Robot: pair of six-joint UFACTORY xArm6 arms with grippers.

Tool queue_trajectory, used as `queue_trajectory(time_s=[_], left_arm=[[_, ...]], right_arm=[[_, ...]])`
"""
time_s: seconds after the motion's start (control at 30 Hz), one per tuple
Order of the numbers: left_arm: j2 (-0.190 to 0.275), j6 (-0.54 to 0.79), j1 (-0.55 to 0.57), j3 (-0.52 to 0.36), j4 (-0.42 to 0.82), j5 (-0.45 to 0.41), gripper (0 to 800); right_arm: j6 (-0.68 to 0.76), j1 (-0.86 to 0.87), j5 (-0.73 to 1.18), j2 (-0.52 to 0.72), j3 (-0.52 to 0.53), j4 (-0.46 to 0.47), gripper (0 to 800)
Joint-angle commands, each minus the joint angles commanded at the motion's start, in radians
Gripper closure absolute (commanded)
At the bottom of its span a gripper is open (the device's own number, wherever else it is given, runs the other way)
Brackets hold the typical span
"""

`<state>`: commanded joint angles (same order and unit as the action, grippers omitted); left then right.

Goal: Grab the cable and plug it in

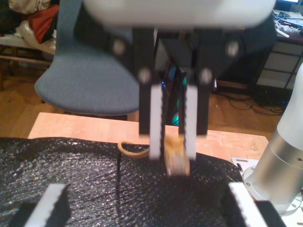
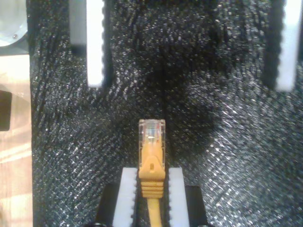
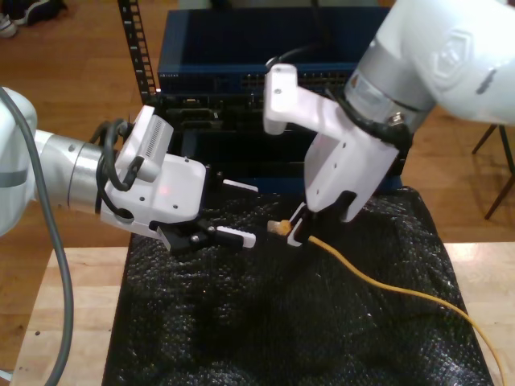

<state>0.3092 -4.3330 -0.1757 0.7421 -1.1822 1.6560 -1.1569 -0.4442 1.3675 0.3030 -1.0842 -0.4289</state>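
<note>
The yellow-orange cable (image 3: 386, 285) trails across the black mat toward the exterior view's lower right. My second gripper (image 3: 296, 229) is shut on its boot just behind the clear plug (image 3: 279, 228), held a little above the mat. In the second wrist view the plug (image 2: 151, 132) sticks out past my second gripper (image 2: 151, 172) toward my first gripper (image 2: 189, 85). My first gripper (image 3: 241, 211) stands open and holds nothing, at the exterior view's left, facing the plug. In the first wrist view my first gripper (image 1: 147, 194) looks at my second gripper (image 1: 173, 153) and the plug (image 1: 177, 163).
A black bubble-textured mat (image 3: 241, 322) covers the wooden table (image 3: 72, 305). A blue rack of network gear (image 3: 241, 56) stands behind the mat. A grey chair (image 1: 80, 80) sits beyond the table edge. A silver arm base (image 1: 279, 161) rises beside the mat.
</note>
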Motion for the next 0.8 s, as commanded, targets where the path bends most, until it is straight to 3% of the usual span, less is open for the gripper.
queue_trajectory(time_s=[0.63, 0.8], left_arm=[[0.006, 0.021, -0.002, -0.003, 0.000, 0.008, 211], [0.006, 0.021, -0.002, -0.005, 0.000, 0.005, 313]], right_arm=[[0.002, -0.009, -0.006, -0.080, -0.078, 0.000, 796], [0.002, -0.009, -0.006, -0.080, -0.081, 0.000, 796]])
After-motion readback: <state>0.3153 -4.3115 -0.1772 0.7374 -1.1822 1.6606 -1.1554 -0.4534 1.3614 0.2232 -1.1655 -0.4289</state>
